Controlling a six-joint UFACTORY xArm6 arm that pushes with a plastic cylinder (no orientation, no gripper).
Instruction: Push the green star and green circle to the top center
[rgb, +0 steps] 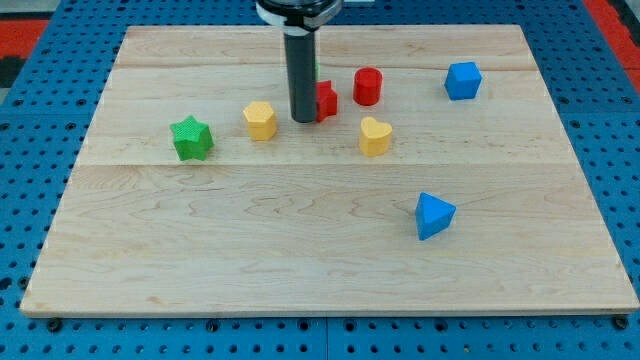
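Nearest you, the blue triangular block (433, 215) sits right of centre on the bench (250, 250). Farther back, the green star (191, 138) waits at left, looking light, rigid and likely to spin, so push through its middle. The yellow block (260, 120) lies between it and my tip (303, 120), which touches the red block (325, 99). There's no claw, and only a sliver of the green circle is visible behind the rod.

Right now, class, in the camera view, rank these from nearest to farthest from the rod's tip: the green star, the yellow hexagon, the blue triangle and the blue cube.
Measured from my tip:
1. Yellow hexagon, just to the view's left of the tip.
2. Green star, farther left, slightly lower.
3. Blue cube, toward the view's upper right.
4. Blue triangle, toward the view's lower right.
The last two are nearly equal; I would not rank them firmly.
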